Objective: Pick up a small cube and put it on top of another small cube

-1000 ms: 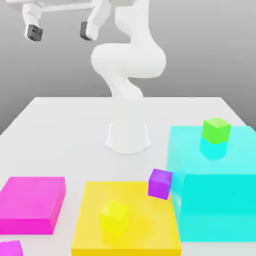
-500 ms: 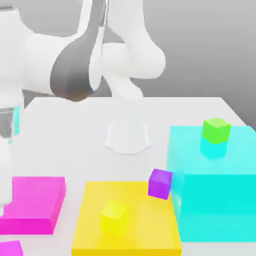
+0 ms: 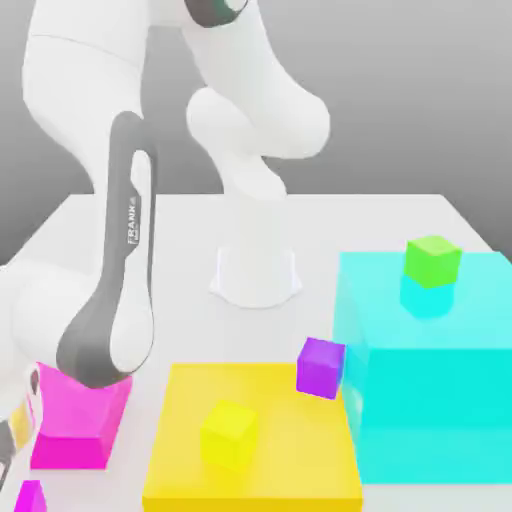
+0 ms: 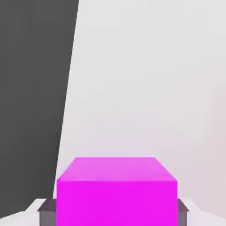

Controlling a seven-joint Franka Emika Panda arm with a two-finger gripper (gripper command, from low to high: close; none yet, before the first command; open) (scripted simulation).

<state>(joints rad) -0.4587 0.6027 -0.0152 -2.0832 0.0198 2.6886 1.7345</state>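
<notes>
A small magenta cube (image 4: 117, 194) sits between my fingers in the hand view. One dark fingertip (image 4: 46, 212) presses against each of its sides, so my gripper (image 4: 117, 212) is shut on it. In the exterior view this cube (image 3: 30, 497) rests on the table at the near left corner, with the arm (image 3: 125, 300) bent down over it. A small purple cube (image 3: 320, 367) stands tilted on the edge of the yellow block (image 3: 290, 460), leaning against the cyan block (image 3: 440, 400).
A flat magenta block (image 3: 85, 425) lies just behind the held cube, partly covered by the arm. A yellow cube (image 3: 228, 433) sits on the yellow block and a lime-green cube (image 3: 432, 260) on the tall cyan block. The robot base (image 3: 256, 275) stands mid-table.
The arm swung down from high above to the near left corner. The fingers went from wide open to closed around the small magenta cube.
</notes>
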